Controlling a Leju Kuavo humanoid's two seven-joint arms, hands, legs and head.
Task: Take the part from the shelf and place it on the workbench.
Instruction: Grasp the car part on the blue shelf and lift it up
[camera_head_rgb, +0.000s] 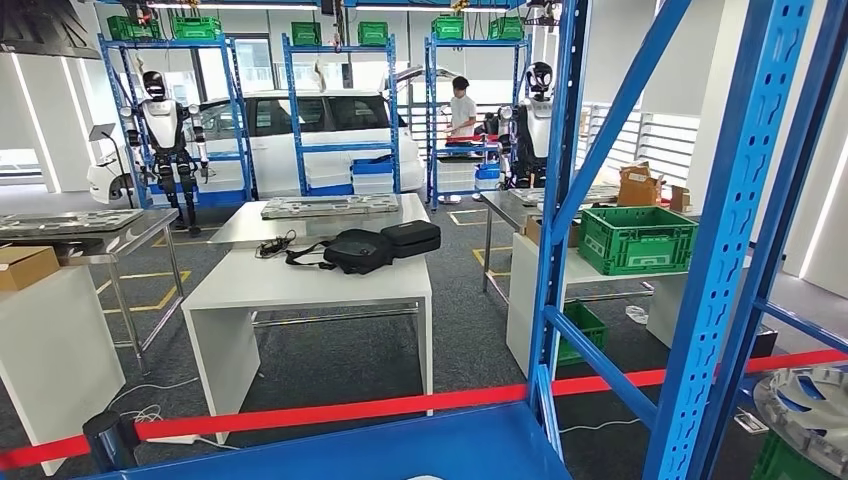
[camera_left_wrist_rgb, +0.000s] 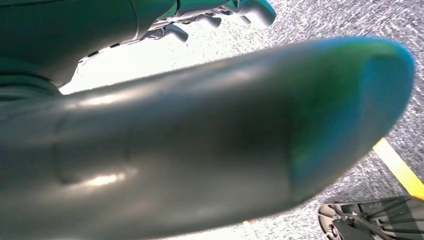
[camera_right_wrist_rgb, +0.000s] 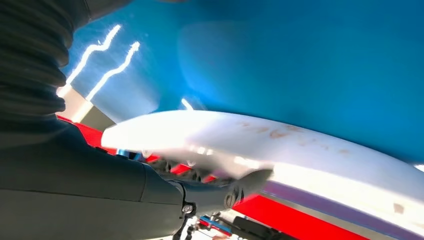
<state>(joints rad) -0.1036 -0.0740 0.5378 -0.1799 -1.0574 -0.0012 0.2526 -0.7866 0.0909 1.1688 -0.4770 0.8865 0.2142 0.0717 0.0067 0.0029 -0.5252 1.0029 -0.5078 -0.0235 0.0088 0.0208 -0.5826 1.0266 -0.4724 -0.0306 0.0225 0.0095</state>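
Looking out through the head camera, I am facing the blue shelf frame (camera_head_rgb: 735, 200) at close range, with its blue shelf board (camera_head_rgb: 400, 445) along the lower edge of the picture. A red tape (camera_head_rgb: 330, 408) runs across behind the frame. Beyond it stands a white table (camera_head_rgb: 300, 280) with a black bag (camera_head_rgb: 358, 250) lying on top, and to the right of that a green crate (camera_head_rgb: 637, 238) sits on a lower white surface. At the far lower right, past the shelf upright, I see a round silver casting (camera_head_rgb: 812, 410) resting on something green.

From the right wrist camera, the right hand (camera_right_wrist_rgb: 100, 195) is close against a pale part (camera_right_wrist_rgb: 300, 150) with rusty flecks along its rim, which lies just beside the glossy blue shelf surface (camera_right_wrist_rgb: 300, 60). One dark finger (camera_right_wrist_rgb: 245, 185) reaches to the rim's edge and appears to touch it. I cannot tell whether the hand actually grips the part, since the other fingers are hidden.

From the left wrist camera, the left hand (camera_left_wrist_rgb: 175, 150) shows mostly as its thick grey thumb, blurred and very near the lens. Its darker fingers (camera_left_wrist_rgb: 250, 10) sit at the picture's edge over grey carpet (camera_left_wrist_rgb: 325, 20) with a yellow floor line (camera_left_wrist_rgb: 400, 167). I see nothing in that hand, but I cannot tell whether the fingers are spread or curled
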